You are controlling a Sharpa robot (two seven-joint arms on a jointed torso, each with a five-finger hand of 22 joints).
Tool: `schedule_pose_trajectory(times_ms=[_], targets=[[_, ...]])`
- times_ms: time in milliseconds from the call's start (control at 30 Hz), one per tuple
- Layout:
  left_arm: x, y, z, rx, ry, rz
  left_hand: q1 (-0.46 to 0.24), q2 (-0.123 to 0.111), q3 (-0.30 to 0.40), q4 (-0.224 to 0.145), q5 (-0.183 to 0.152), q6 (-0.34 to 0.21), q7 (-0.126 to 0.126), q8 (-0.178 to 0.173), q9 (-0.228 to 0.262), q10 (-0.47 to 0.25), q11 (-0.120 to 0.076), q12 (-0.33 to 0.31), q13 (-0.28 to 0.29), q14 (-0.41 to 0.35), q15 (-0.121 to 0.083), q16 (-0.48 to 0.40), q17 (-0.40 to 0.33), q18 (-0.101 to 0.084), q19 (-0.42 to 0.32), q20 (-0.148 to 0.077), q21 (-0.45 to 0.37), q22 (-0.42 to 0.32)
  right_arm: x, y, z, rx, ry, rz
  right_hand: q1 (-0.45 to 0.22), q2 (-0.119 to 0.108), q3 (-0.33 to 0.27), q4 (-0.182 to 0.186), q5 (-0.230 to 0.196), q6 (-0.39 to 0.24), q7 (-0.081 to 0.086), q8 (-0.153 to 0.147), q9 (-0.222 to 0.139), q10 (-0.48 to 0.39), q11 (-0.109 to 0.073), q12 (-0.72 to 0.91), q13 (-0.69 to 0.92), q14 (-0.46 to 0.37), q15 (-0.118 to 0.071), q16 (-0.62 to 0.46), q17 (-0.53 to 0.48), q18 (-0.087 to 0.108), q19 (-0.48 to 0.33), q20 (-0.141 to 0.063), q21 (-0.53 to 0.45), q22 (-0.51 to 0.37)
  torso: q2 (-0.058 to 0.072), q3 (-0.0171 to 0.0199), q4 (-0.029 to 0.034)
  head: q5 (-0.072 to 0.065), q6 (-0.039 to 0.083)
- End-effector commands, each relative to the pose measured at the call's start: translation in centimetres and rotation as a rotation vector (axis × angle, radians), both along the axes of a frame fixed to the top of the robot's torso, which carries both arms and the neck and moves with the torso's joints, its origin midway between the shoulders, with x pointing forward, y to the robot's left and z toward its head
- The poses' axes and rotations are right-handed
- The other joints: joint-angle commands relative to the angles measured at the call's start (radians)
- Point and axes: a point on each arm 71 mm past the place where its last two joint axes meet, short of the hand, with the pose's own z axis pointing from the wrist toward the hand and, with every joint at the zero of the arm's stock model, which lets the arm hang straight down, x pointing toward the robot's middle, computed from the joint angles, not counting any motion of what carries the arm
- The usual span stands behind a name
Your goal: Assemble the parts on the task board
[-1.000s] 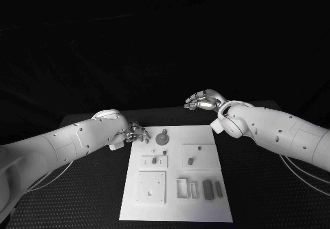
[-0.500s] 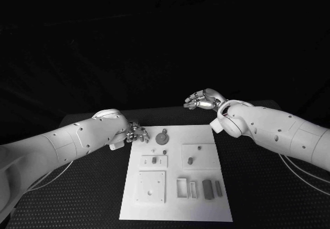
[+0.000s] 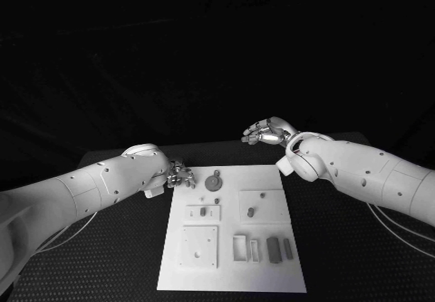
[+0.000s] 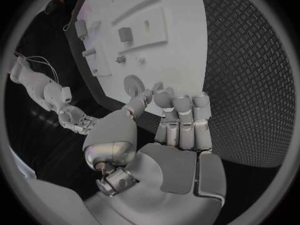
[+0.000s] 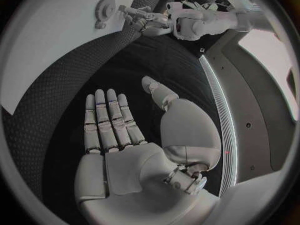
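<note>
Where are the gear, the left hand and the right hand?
gear (image 3: 213, 183): head view, its round face.
left hand (image 3: 180, 176): head view, fingers at board's edge.
right hand (image 5: 128, 150): right wrist view, open palm.

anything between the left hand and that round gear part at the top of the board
Nothing visible does. The left hand sits at the left edge of the task board, fingers apart and holding nothing, and only bare white plate lies between it and the round gear part. The right hand is raised beyond the board's far right corner, out of the way.
</note>
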Motion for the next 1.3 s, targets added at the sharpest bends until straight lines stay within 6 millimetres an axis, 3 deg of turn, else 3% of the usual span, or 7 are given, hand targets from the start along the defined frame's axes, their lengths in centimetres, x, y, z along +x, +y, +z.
schedule_pose_trajectory(times_ms=[33,467,667,1067,1300], targets=[[-0.06,-0.39,0.00,-0.018,0.007,-0.014,0.006,0.002,-0.002,-0.003,0.002,0.008,-0.001,0.003,-0.002,0.005,-0.005,0.003,-0.002,0.001,-0.006,0.005,-0.001,0.007,-0.001,-0.097,0.001,0.012,-0.04,0.13,0.01,0.003,-0.002,0.011,0.007,-0.006,-0.005,0.003,0.004,-0.005,0.002,0.001,-0.001,0.002,0.005,-0.006,-0.001,-0.006,-0.001,-0.002,-0.002,0.004,-0.008,0.000,-0.006,0.002,0.001,0.0001,0.0004,0.000,-0.001],[-0.03,-0.51,-0.02,-0.018,0.012,-0.016,0.015,0.004,-0.007,-0.006,0.002,0.012,-0.002,0.003,-0.003,0.008,-0.005,0.004,-0.002,0.003,-0.007,0.007,-0.002,0.006,0.000,-0.098,0.002,0.013,-0.04,0.15,0.01,0.004,-0.001,0.012,0.007,-0.006,-0.005,0.003,0.004,-0.005,0.002,0.001,-0.002,0.003,0.005,-0.007,-0.001,-0.006,-0.001,-0.001,-0.002,0.004,-0.008,0.000,-0.007,0.002,0.000,0.0002,-0.0002,0.000,-0.002],[0.00,-0.50,-0.02,-0.018,0.013,-0.015,0.042,0.022,-0.001,-0.017,0.008,0.018,-0.003,0.003,-0.005,0.012,-0.007,0.004,-0.004,0.006,-0.008,0.009,-0.003,0.007,0.002,-0.100,0.003,0.014,-0.05,0.14,0.01,0.004,-0.001,0.012,0.007,-0.006,-0.005,0.004,0.004,-0.005,0.002,0.001,-0.002,0.003,0.005,-0.007,-0.001,-0.006,-0.001,-0.001,-0.003,0.004,-0.008,0.000,-0.007,0.003,0.000,0.0002,-0.0001,-0.001,-0.003],[0.03,-0.55,-0.09,-0.028,0.011,-0.007,0.120,0.081,0.015,-0.053,0.050,0.056,-0.009,0.017,-0.001,0.024,-0.012,0.004,-0.010,0.011,-0.012,0.014,-0.007,0.003,0.006,-0.101,0.006,0.016,-0.04,0.15,0.00,0.004,-0.001,0.012,0.007,-0.006,-0.005,0.004,0.004,-0.005,0.002,0.002,-0.002,0.003,0.005,-0.008,-0.001,-0.006,-0.001,-0.001,-0.003,0.004,-0.008,0.000,-0.007,0.003,0.001,0.0001,-0.0001,-0.001,-0.005],[0.11,-0.29,-0.07,-0.037,0.007,0.009,0.136,0.084,0.013,-0.054,0.065,0.065,-0.012,0.017,0.004,0.030,-0.014,0.003,-0.012,0.016,-0.014,0.017,-0.009,0.003,0.009,-0.103,0.008,0.016,-0.03,0.13,0.00,0.004,0.000,0.011,0.007,-0.006,-0.005,0.004,0.005,-0.005,0.002,0.002,-0.002,0.004,0.005,-0.008,0.000,-0.006,-0.001,-0.001,-0.003,0.004,-0.008,0.000,-0.008,0.004,0.000,-0.0008,0.0008,-0.002,-0.005]])
